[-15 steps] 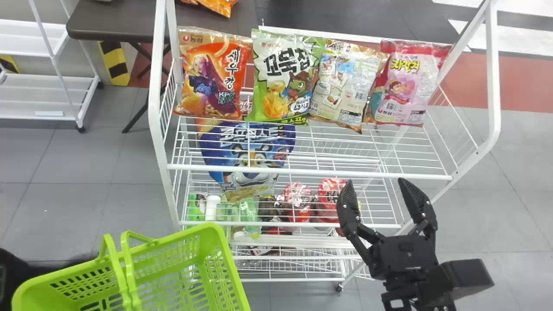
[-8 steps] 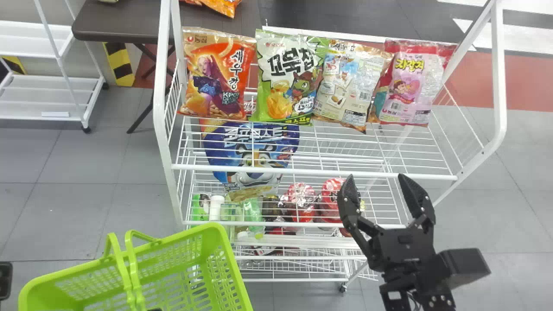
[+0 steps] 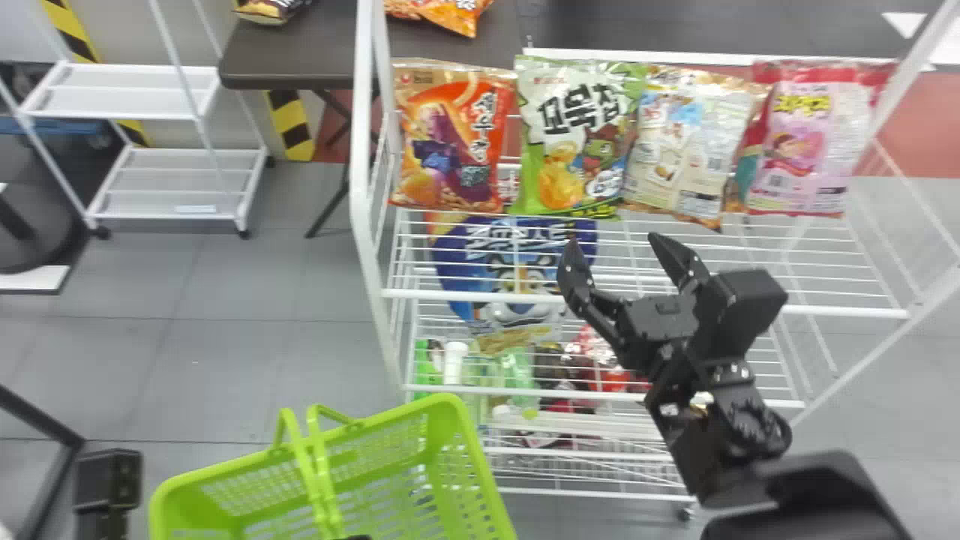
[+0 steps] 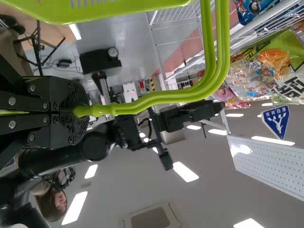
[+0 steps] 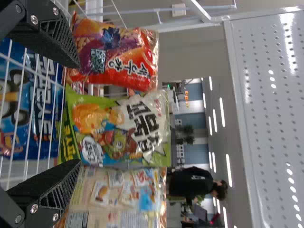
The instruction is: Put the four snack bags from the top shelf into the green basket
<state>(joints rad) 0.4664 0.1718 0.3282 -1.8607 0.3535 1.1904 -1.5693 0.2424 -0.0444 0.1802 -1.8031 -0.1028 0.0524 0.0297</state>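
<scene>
Where the scene is widest, a white wire rack (image 3: 480, 295) occupies the centre and right, its top shelf (image 3: 645, 279) carrying the task's four snack bags. Far left of it is the dark counter (image 3: 292, 60), with an orange packet (image 3: 454, 13) lying on top. Farther left is a white cart (image 3: 150, 84) on castors. At near left sits the green basket (image 3: 442, 403), close to the rack's near left corner. Left end effector (image 3: 357, 537): closed round the basket's handles (image 3: 327, 480), both strands pinched at the fingertips. Right end effector (image 3: 613, 240): fingers spread wide, nothing between them, held at the top shelf on the near side of the snack bags; in the right wrist view (image 5: 78, 113) its two fingers stand well apart. Through the shelf wires, a big blue pack (image 3: 466, 259) with a cartoon tiger is visible, left of the rack's middle. Snack bags, upright in a row along the far side of the top shelf, left to right: orange bag (image 3: 450, 150), green bag (image 3: 574, 142), beige bag (image 3: 682, 150), pink bag (image 3: 810, 142). Neighbouring edges are close together. Smallest items, on a lower tier at left: a white bottle (image 3: 454, 365) and, to its right, a pale green bottle (image 3: 517, 371).
</scene>
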